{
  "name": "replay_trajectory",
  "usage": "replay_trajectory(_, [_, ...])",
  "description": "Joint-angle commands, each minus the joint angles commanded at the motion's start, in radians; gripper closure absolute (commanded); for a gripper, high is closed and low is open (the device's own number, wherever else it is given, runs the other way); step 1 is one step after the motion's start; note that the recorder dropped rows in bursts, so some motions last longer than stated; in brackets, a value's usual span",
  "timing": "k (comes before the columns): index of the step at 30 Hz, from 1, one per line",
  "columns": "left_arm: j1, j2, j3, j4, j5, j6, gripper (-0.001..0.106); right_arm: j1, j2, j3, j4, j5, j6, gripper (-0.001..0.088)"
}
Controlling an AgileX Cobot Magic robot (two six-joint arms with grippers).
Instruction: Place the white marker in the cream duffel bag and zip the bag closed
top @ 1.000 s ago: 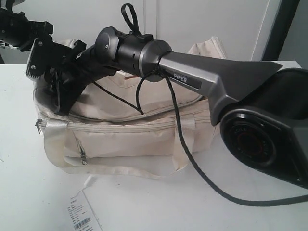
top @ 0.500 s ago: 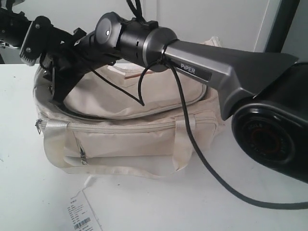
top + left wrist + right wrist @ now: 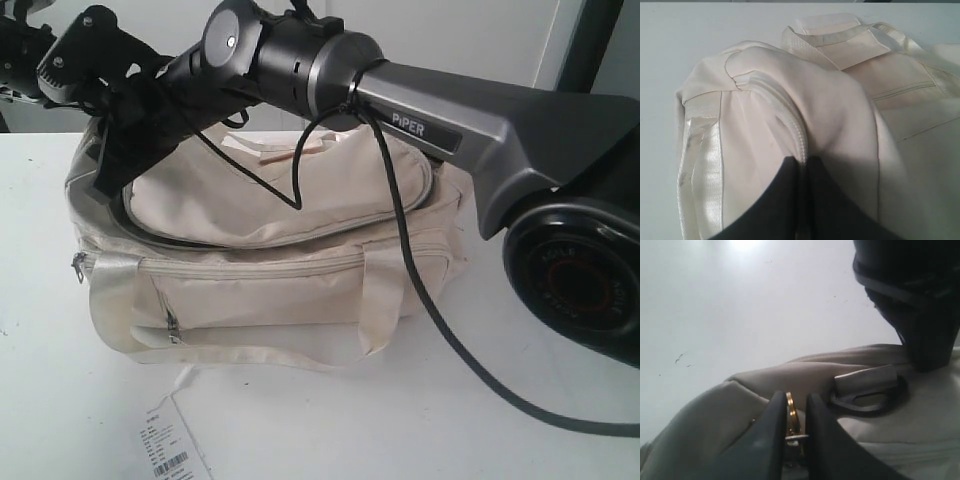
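Note:
The cream duffel bag (image 3: 260,290) lies on the white table with a dark gap open along its top zip. My right gripper (image 3: 108,165) has reached across to the bag's left end. In the right wrist view this gripper (image 3: 793,405) is shut on the gold zip pull (image 3: 791,414), near my black left gripper (image 3: 867,401). My left gripper (image 3: 805,161) is shut on the bag's zip seam (image 3: 785,112) at one end of the cream duffel bag (image 3: 840,115). The white marker is out of view.
A paper barcode tag (image 3: 170,448) lies on the table in front of the bag. The right arm's grey link (image 3: 470,125) spans above the bag, its black cable (image 3: 440,330) trails down onto the table, and a large joint (image 3: 575,285) stands at the right.
The right gripper has closed on the zip pull and risen up and to the left. The bag's left end has lifted with it, and the arm sits higher over the bag.

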Motion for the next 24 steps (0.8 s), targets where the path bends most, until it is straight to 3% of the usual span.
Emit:
replay_trajectory(6, [0.000, 0.000, 0.000, 0.000, -0.015, 0.000, 0.105, 0.000, 0.000, 0.000, 0.052, 0.052, -0.038, 0.0868])
replay_trajectory(13, [0.000, 0.002, 0.000, 0.034, -0.051, -0.026, 0.105, 0.000, -0.012, 0.000, 0.137, 0.106, -0.193, 0.0868])
replay_trajectory(24, [0.000, 0.002, 0.000, 0.043, -0.059, -0.033, 0.105, 0.000, -0.017, 0.000, 0.139, 0.164, -0.199, 0.0868])
